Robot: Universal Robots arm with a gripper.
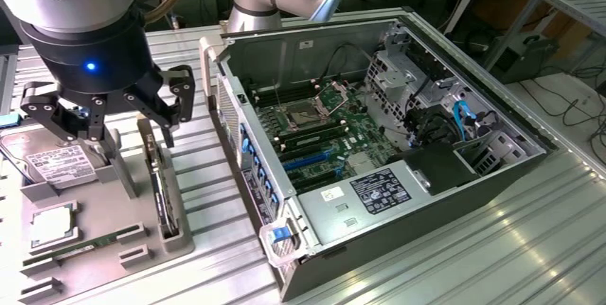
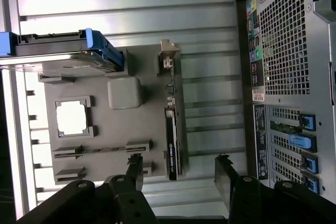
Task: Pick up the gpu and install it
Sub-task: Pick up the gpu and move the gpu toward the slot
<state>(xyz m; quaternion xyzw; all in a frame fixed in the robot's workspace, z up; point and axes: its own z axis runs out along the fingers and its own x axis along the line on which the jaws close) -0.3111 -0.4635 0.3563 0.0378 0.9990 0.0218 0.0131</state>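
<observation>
The gpu (image 1: pixel 161 191) stands on its edge in a slot of the grey holder tray (image 1: pixel 113 206), seen as a thin dark card. In the wrist view the gpu (image 2: pixel 172 135) runs lengthwise with its silver bracket (image 2: pixel 168 56) at the far end. My gripper (image 1: pixel 118 133) hangs open above the tray, over the card's near part and apart from it. From the wrist camera the gripper (image 2: pixel 180 174) straddles the card's near end, one fingertip (image 2: pixel 135 165) on each side, with nothing between them.
An open computer case (image 1: pixel 455 198) lies to the exterior view's right of the tray, motherboard (image 1: pixel 322 128) exposed with blue card slots (image 1: pixel 308 159). The tray also holds a hard drive (image 1: pixel 52 159), a processor (image 1: pixel 52 223) and a memory stick (image 1: pixel 85 246).
</observation>
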